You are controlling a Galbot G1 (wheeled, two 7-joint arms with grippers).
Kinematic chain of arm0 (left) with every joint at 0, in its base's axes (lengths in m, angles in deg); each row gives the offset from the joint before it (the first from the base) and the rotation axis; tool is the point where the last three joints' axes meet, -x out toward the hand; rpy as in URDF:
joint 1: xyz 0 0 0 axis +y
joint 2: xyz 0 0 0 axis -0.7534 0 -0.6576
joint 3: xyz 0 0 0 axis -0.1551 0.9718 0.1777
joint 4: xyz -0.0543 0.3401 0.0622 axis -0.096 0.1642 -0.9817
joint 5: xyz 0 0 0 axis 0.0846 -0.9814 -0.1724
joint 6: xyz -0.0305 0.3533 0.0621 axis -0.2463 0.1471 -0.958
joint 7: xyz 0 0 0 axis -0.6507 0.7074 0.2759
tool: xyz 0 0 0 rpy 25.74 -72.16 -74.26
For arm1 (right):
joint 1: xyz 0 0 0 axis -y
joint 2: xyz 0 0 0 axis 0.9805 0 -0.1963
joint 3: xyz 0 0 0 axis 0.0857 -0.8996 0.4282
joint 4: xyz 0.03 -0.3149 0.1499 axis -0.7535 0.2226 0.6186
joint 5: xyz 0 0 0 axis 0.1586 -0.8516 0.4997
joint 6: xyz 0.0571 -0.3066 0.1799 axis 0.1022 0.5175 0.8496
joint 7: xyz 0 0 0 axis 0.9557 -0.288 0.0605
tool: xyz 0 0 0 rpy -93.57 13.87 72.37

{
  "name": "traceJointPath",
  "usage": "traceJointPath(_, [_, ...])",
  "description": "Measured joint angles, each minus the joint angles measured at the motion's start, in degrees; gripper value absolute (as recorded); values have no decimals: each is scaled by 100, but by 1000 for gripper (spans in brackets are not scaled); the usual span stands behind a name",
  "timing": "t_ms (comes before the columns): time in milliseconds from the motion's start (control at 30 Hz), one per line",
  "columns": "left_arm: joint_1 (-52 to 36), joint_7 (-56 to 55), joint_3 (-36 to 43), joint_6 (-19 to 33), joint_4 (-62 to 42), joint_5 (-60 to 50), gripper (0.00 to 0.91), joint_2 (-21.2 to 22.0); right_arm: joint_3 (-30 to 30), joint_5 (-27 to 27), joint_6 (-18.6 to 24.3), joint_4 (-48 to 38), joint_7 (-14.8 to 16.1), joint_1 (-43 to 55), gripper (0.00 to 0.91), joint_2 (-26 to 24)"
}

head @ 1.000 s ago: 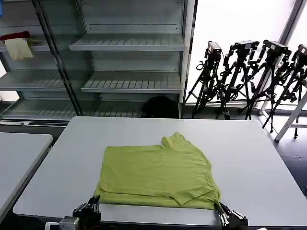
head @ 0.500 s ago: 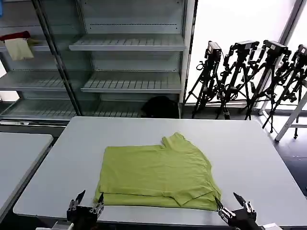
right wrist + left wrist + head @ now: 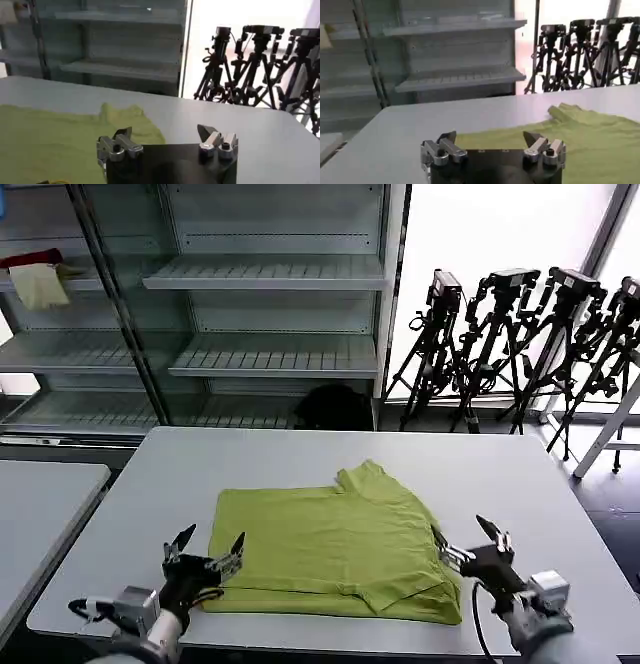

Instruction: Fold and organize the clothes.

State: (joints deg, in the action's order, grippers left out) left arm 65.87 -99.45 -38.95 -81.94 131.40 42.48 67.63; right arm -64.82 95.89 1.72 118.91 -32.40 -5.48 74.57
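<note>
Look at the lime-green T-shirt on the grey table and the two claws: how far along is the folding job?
Done: the T-shirt lies on the table folded over itself, a doubled layer along its near edge. In hand: nothing; the left claw and the right claw are both open at its two sides. Left, probably: folding it smaller and putting it away.

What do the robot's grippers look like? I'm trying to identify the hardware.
Both the left gripper and right gripper have a black body with two silvery metal fingers ending in dark pointed tips. Grey wrist segments sit behind them, with thin black cables looping off each.
</note>
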Motion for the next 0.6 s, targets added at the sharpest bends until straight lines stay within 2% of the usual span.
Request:
traceJointPath(233, [-1031, 433, 133, -131, -850, 419, 907, 0, -1117, 220, -425, -1301, 155, 1916, 907, 423])
traceJointPath(600, [-2091, 826, 436, -316, -2075, 596, 907, -34, -2424, 115, -774, -3018, 495, 3924, 907, 991])
